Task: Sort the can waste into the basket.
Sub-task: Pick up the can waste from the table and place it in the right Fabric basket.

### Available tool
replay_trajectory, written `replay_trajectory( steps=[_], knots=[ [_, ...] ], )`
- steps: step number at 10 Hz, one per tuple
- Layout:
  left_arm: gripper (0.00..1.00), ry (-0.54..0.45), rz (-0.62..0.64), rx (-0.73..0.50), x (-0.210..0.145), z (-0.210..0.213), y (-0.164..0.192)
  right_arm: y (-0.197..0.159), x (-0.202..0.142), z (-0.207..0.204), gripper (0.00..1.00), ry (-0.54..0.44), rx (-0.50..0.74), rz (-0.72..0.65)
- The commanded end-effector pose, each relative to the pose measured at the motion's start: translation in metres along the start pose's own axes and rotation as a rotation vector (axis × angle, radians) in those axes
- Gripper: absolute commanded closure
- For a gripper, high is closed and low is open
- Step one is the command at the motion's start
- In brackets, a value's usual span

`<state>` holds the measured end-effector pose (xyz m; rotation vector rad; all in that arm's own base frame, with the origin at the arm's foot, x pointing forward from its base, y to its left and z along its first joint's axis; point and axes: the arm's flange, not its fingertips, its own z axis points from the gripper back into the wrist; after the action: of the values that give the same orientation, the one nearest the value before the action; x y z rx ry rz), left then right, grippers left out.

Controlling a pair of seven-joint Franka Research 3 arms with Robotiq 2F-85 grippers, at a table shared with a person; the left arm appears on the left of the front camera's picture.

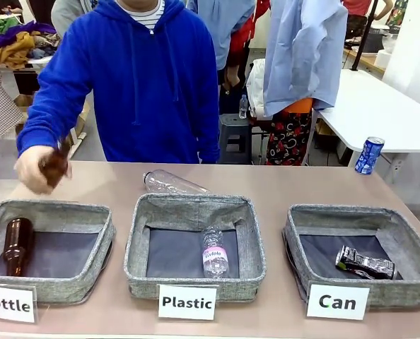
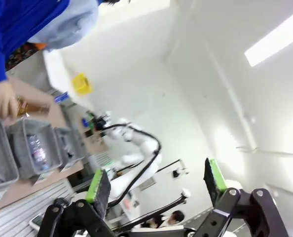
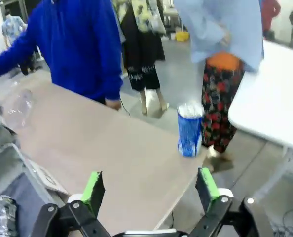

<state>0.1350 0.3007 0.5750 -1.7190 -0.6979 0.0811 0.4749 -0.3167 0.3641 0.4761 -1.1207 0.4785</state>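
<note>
A blue can (image 1: 369, 155) with white lettering stands upright at the table's far right edge. In the right wrist view this blue can (image 3: 189, 129) is ahead of my open right gripper (image 3: 149, 187), well apart from the fingers. A black-and-silver can (image 1: 365, 263) lies in the grey basket (image 1: 337, 212) carded "Can" at the front right. The same basket (image 3: 3, 165) and black-and-silver can (image 3: 6, 215) sit at the lower left of the right wrist view. My left gripper (image 2: 156, 182) is open, holds nothing, and is raised off the table, facing out into the room.
A person in a blue hoodie holds a brown bottle (image 1: 52, 168) above the far left of the table. A clear plastic bottle (image 1: 171, 183) lies behind the "Plastic" basket (image 1: 192, 205). The "Bottle" basket (image 1: 47, 210) holds one brown bottle.
</note>
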Motion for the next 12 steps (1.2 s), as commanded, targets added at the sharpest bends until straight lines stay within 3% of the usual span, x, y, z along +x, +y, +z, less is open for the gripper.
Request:
replay_trajectory(
  steps=[1, 2, 3, 5, 6, 9, 11, 12],
  knots=[
    [0.00, -0.009, 0.075, -0.100, 0.019, 0.017, 0.007, -0.021, 0.006, 0.018, 0.00, 0.083, -0.077, -0.233],
    [0.00, -0.005, 0.096, -0.105, 0.028, 0.016, 0.015, -0.012, 0.027, 0.052, 0.00, -0.013, -0.084, -0.388],
    [0.00, 0.001, 0.105, -0.094, 0.033, 0.014, 0.021, -0.013, -0.017, -0.003, 0.00, 0.048, -0.028, -0.084],
    [0.00, 0.037, 0.127, -0.088, 0.040, 0.006, 0.026, -0.013, -0.017, -0.003, 0.00, 0.048, -0.028, -0.084],
    [0.00, 0.071, 0.135, -0.094, 0.048, -0.003, 0.026, -0.018, -0.012, 0.014, 0.00, 0.053, -0.046, -0.181],
    [0.00, 0.140, 0.177, -0.062, 0.049, -0.028, 0.036, -0.090, -0.014, -0.029, 0.00, 0.093, -0.029, 0.059],
    [0.00, 0.195, 0.196, -0.029, 0.052, -0.047, 0.041, -0.114, -0.020, -0.055, 0.00, 0.123, -0.005, 0.207],
    [0.00, 0.192, 0.203, -0.030, 0.052, -0.047, 0.042, -0.119, -0.027, -0.067, 0.00, 0.178, 0.075, 0.304]
  ],
)
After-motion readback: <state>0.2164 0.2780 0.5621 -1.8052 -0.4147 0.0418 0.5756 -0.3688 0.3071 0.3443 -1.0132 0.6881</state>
